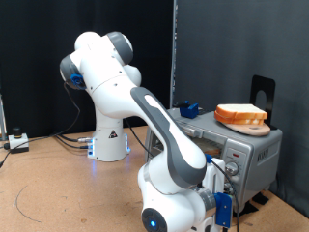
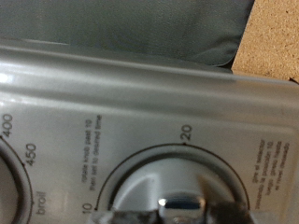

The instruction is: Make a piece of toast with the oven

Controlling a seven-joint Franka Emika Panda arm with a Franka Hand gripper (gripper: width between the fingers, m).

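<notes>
The silver-grey oven [image 1: 253,147] stands at the exterior view's right. Two stacked bread slices [image 1: 240,112] with golden crusts lie on a round wooden plate [image 1: 253,125] on top of it; the oven's inside is hidden by my arm. My gripper [image 1: 228,186] is low at the oven's front knob panel. The wrist view shows that panel [image 2: 140,103] close up, with a timer knob [image 2: 173,187] marked 10 and 20. My fingertips [image 2: 229,211] flank the knob's shiny grip. Part of a temperature dial marked 400, 450 and broil shows beside it.
A blue object [image 1: 188,108] and a black stand [image 1: 263,92] sit on top of the oven, at its back. Cables and a small white box [image 1: 14,141] lie on the wooden table at the exterior view's left. Black curtains close the back.
</notes>
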